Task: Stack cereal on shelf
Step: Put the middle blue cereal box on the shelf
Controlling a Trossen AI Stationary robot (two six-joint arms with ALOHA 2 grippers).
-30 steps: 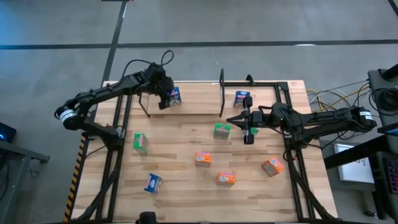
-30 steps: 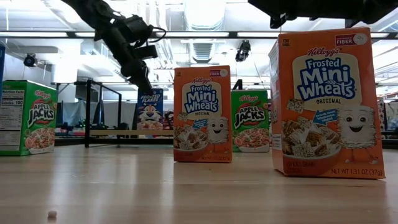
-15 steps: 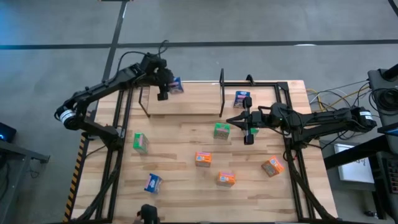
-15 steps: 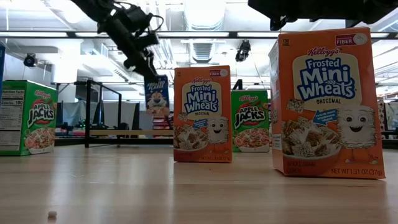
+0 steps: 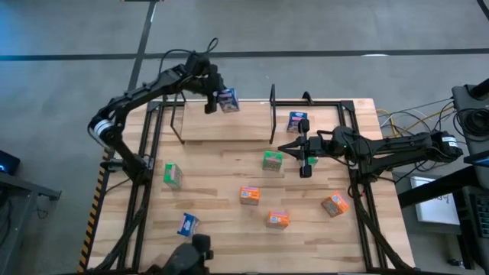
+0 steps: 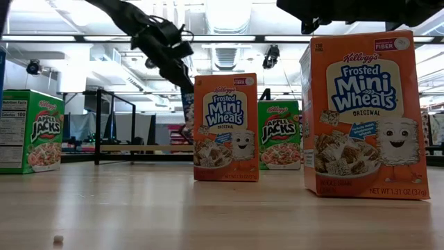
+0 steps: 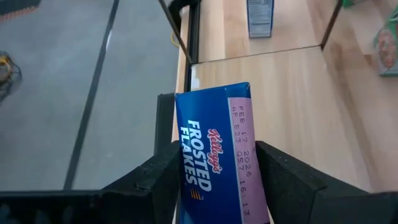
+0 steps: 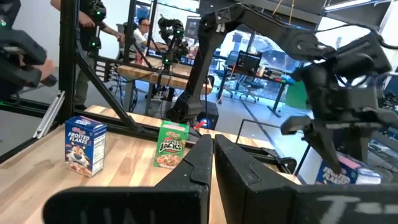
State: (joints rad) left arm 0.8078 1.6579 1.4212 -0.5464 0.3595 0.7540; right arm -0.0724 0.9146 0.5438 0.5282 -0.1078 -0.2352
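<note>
My left gripper [image 5: 215,97] is above the far edge of the shelf [image 5: 229,131], a light plank between black wire brackets, and is shut on a blue Frosted Flakes box [image 5: 228,99]. The low view shows that box [image 6: 187,111] half hidden behind an orange box [image 6: 225,128]. A second blue box [image 5: 297,121] stands upright on its base, just right of the shelf's right bracket. My right gripper [image 5: 283,147] hovers shut beside a green box [image 5: 272,160], touching nothing. My left gripper pinches the blue box between its two fingers [image 7: 163,173], one on each of two opposite sides [image 7: 184,163]. The fingers slant down from above. The box hangs below them, slightly tilted and clear of the shelf.
Loose boxes lie on the table: green [image 5: 173,175], blue [image 5: 188,224] and three orange [image 5: 249,195], [image 5: 277,220], [image 5: 334,204]. Black frame posts [image 5: 145,153] run along both sides of the table. A dark shape [image 5: 191,260] shows at the near edge.
My left gripper has lifted the blue box off the shelf's left end and carried it up, toward the far edge and then toward the right. The box now hangs clear of the shelf.
</note>
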